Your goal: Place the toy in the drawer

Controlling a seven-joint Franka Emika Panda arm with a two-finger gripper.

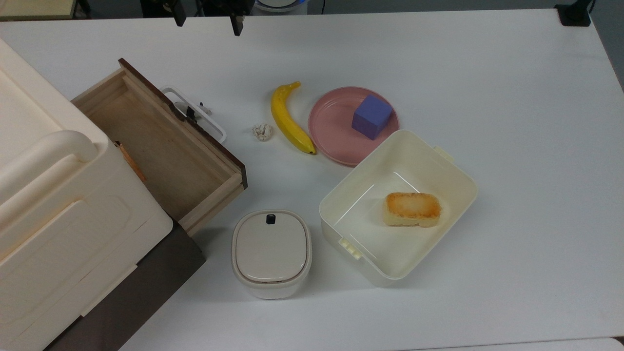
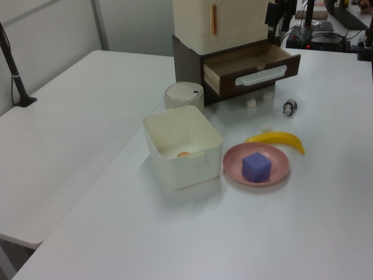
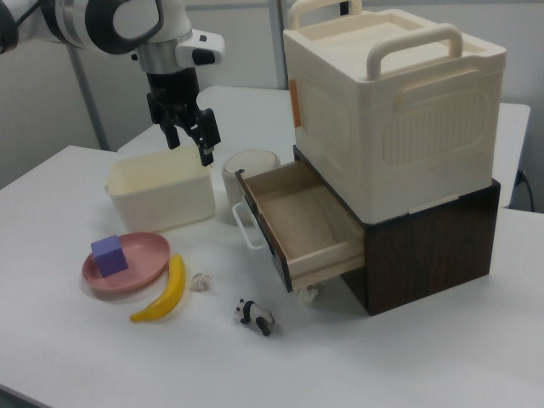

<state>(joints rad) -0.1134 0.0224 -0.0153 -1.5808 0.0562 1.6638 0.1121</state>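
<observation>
In the top view the toy [image 1: 204,108] is mostly hidden behind the white loop handle [image 1: 194,113] of the drawer [image 1: 161,146], left of centre in the frame; only a small dark-and-white scrap is seen. It is made out better low in the centre of the right view [image 3: 255,315], standing on the white worktop [image 3: 127,365] in front of the open drawer [image 3: 306,223], and at the upper right of the left view [image 2: 289,106].

The end effector [image 3: 190,138] is seen in the upper left of the right view, held above the worktop with its fingers spread apart and nothing between them; in the top view it is cut off at the upper edge [image 1: 208,19].

The drawer's wooden floor is seen bare. The cream tub [image 1: 438,165] holds a browned bread-like piece [image 1: 413,208]. A purple cube [image 1: 372,117] sits on the pink plate [image 1: 331,131], with a banana [image 1: 290,123] just beside the plate and a small wrinkled ball [image 1: 263,131] near the banana. A lidded round-cornered container [image 1: 271,252] stands closed, so its contents cannot be told.
</observation>
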